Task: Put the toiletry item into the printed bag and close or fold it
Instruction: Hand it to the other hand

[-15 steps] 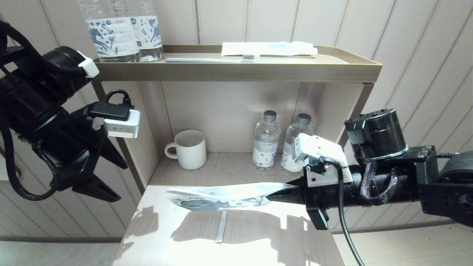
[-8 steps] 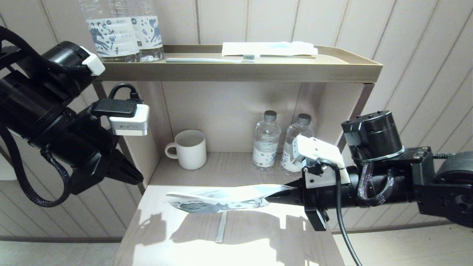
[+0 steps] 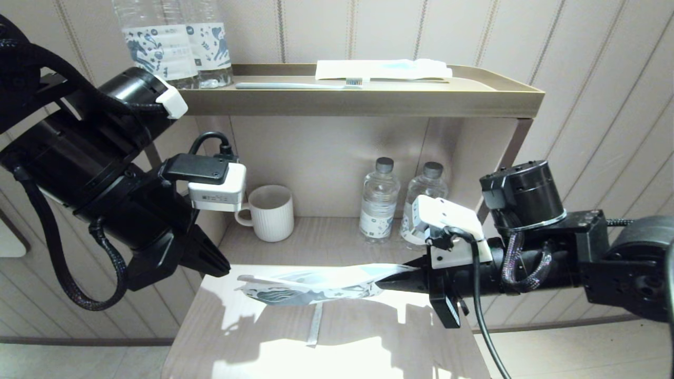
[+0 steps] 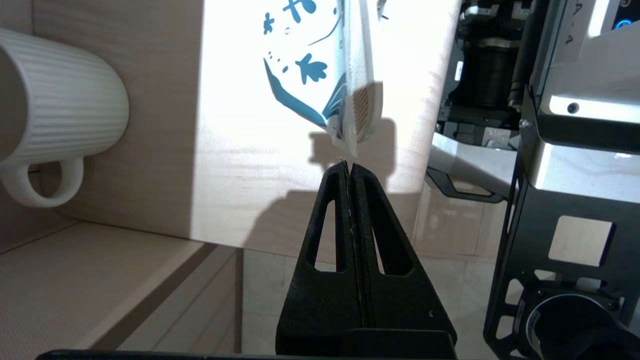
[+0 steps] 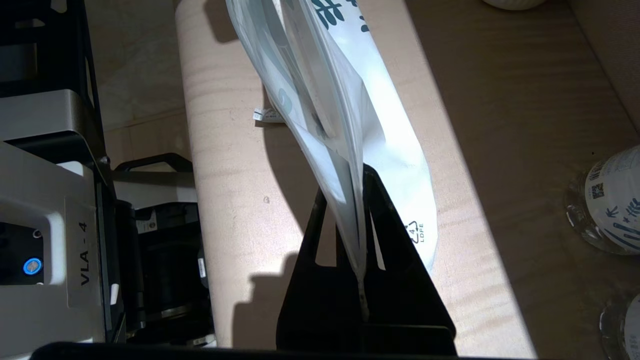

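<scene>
The printed bag (image 3: 310, 281) (image 4: 305, 65) (image 5: 350, 100), white with blue doodles, hangs level above the table (image 3: 274, 342). My right gripper (image 3: 380, 284) (image 5: 350, 185) is shut on its right end. My left gripper (image 3: 227, 271) (image 4: 348, 166) is shut on nothing, its tips just off the bag's left end. A ribbed piece (image 4: 361, 107) shows at that end; I cannot tell whether it is the toiletry item. A toothbrush (image 3: 300, 85) lies on the top tray (image 3: 516, 87).
A white mug (image 3: 269, 213) (image 4: 55, 95) and two small water bottles (image 3: 379, 202) stand at the back of the lower shelf. Two large bottles (image 3: 174, 45) and a white packet (image 3: 382, 68) sit on the top tray. A thin strip (image 3: 316, 323) lies on the table.
My left gripper went from open to shut, and its arm swung right to the bag's left end. The right gripper with the bag barely moved.
</scene>
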You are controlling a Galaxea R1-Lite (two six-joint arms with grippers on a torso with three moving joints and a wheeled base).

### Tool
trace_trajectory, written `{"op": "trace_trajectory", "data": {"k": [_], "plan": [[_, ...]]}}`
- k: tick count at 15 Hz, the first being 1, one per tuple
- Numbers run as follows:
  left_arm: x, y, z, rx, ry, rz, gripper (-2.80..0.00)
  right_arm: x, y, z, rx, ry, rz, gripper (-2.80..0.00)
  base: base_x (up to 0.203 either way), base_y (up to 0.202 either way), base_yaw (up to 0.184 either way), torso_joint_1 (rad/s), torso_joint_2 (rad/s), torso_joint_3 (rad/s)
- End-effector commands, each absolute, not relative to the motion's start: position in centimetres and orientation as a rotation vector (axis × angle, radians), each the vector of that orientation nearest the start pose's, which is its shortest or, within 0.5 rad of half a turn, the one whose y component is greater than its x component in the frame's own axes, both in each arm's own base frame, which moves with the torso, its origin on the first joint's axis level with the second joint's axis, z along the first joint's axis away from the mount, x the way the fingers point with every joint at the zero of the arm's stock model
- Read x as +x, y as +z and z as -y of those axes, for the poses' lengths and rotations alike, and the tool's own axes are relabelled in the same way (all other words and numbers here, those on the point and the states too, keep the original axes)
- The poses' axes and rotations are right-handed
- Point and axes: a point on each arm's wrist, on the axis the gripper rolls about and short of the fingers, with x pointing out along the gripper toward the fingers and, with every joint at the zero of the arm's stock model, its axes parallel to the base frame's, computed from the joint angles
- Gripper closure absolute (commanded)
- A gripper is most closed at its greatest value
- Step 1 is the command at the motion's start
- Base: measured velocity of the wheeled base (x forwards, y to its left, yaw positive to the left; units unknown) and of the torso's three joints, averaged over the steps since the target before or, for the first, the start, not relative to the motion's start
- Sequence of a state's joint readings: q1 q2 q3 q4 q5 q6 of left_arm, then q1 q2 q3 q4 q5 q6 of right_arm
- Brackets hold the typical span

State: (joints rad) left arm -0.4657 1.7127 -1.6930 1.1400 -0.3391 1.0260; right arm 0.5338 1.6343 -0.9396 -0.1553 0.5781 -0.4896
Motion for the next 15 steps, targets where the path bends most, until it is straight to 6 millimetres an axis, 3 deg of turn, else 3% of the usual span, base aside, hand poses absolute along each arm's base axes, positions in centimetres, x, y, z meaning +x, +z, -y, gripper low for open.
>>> {"op": "trace_trajectory", "data": {"k": [1,8,10,15], "plan": [[22.8,27.3,12.7,0.932,-1.276,-0.722,0.0,24.2,19.2,-15.8,-0.415,1.204,-0.296,0.0,0.0,0.0,0.0,0.0,0.0,0.0],[24.0,26.3,15.1,0.947,-1.308,-0.694,0.0,24.6,19.2,-15.5,-0.409,1.191,-0.299,0.0,0.0,0.0,0.0,0.0,0.0,0.0],[23.6,26.6,14.8,0.947,-1.301,-0.687,0.0,24.7,19.4,-15.4,-0.408,1.185,-0.295,0.0,0.0,0.0,0.0,0.0,0.0,0.0],[22.3,28.2,11.9,0.927,-1.223,-0.689,0.0,25.4,19.3,-14.8,-0.403,1.156,-0.3,0.0,0.0,0.0,0.0,0.0,0.0,0.0]]}}
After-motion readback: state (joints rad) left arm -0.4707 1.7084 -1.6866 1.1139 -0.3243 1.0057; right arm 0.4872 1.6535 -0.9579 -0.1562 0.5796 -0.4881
